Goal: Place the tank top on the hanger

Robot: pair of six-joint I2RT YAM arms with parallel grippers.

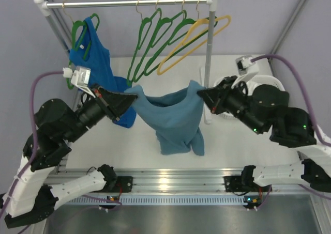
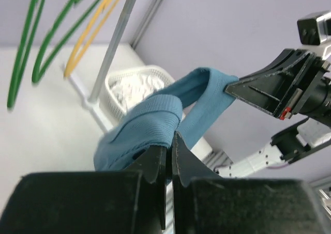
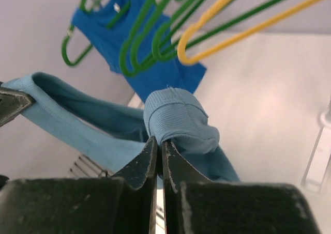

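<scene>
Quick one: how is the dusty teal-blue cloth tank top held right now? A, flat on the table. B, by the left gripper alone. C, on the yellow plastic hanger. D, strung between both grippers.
D: the left gripper and right gripper each pinch a band of the tank top, which sags between them.

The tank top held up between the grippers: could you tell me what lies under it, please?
Only the white table shows around the tank top, which is pinched by the left gripper and the right gripper. The patch directly beneath the hanging cloth is covered.
</scene>
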